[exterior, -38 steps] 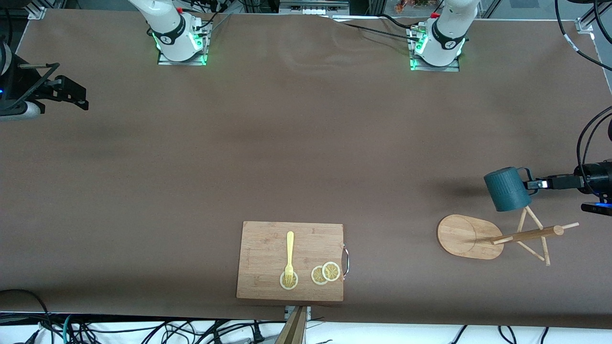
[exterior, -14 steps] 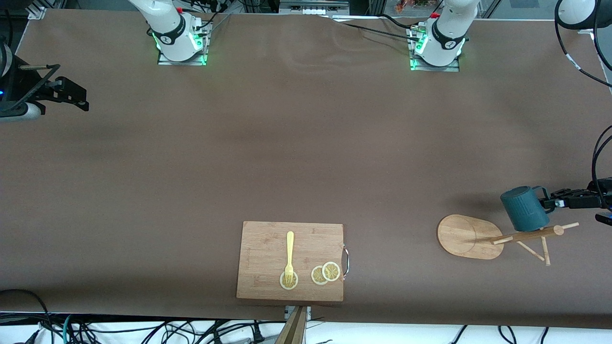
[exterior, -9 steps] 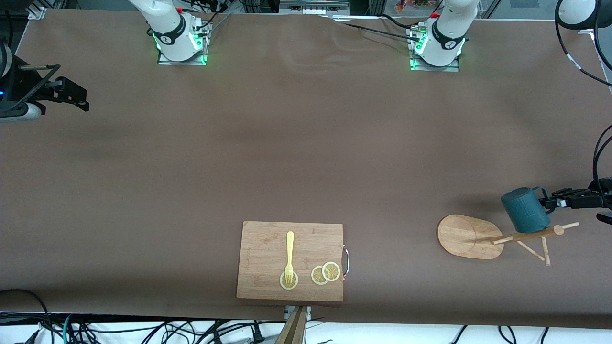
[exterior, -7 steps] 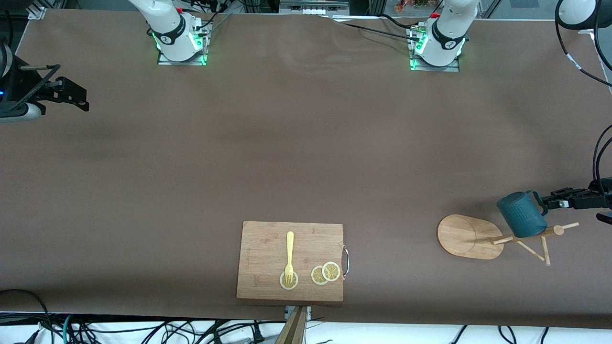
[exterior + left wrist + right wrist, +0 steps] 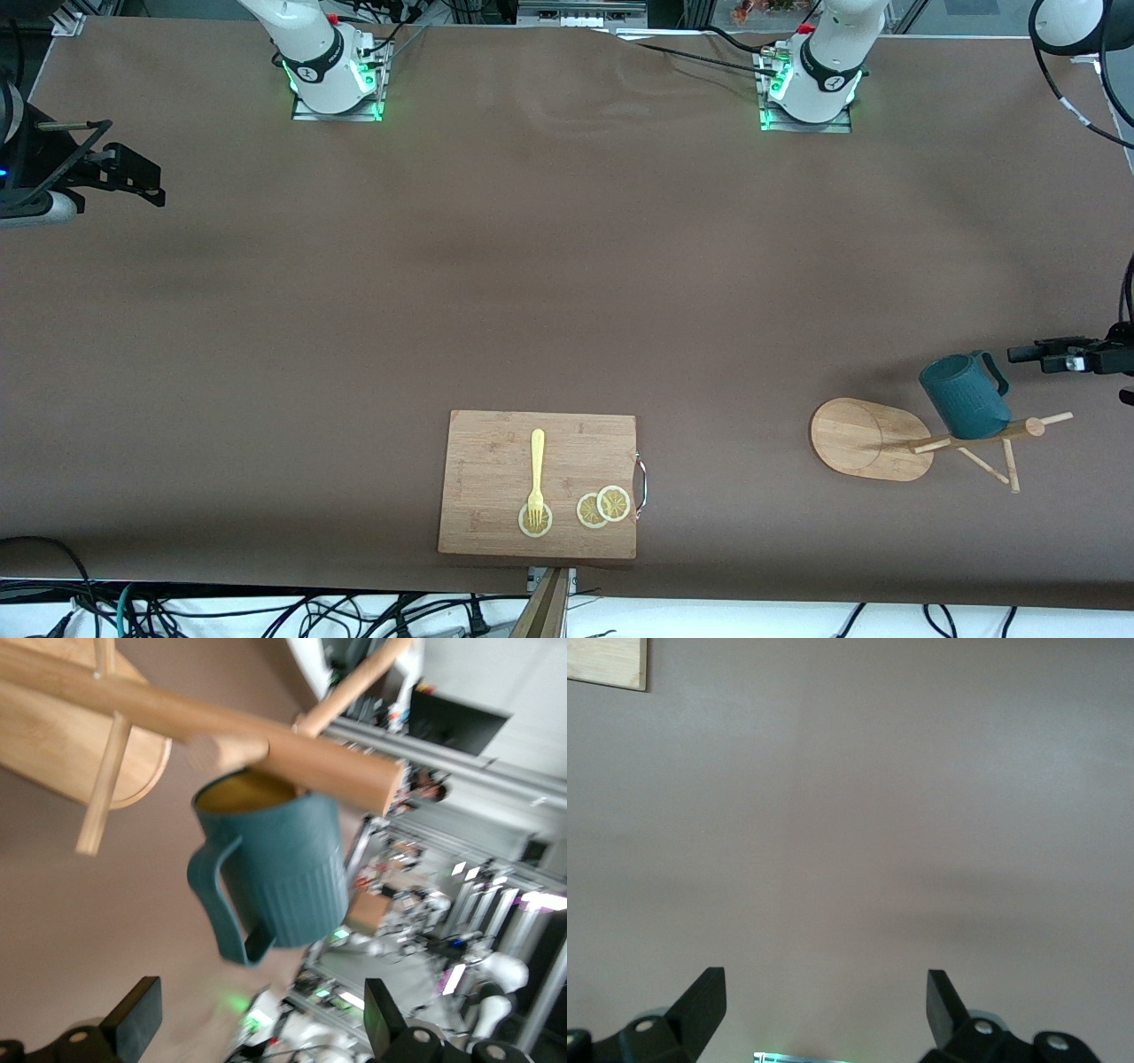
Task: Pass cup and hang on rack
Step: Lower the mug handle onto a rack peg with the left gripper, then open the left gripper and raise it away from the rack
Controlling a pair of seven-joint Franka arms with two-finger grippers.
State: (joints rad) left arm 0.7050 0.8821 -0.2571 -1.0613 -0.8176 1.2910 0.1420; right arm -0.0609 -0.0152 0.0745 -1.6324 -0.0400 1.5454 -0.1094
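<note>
The dark teal ribbed cup (image 5: 961, 408) rests on the wooden rack (image 5: 974, 436), against its pole and pegs, above the table. In the left wrist view the cup (image 5: 283, 877) sits under the pole (image 5: 266, 735) with a peg at its yellowish mouth, and its handle points at my gripper. I cannot tell which peg bears it. My left gripper (image 5: 1032, 357) is open and empty, a short way from the handle toward the left arm's end of the table; it also shows in its wrist view (image 5: 261, 1019). My right gripper (image 5: 142, 177) waits open and empty at the right arm's end; its wrist view (image 5: 827, 992) shows bare table.
The rack's oval base (image 5: 855, 439) lies beside the cup. A wooden cutting board (image 5: 539, 483) with a yellow fork (image 5: 536, 470) and lemon slices (image 5: 604, 507) lies near the table's front edge. Its corner shows in the right wrist view (image 5: 607, 660).
My left gripper lowered the cup onto the rack, let go of its handle and drew back toward the left arm's end. The right arm has not moved.
</note>
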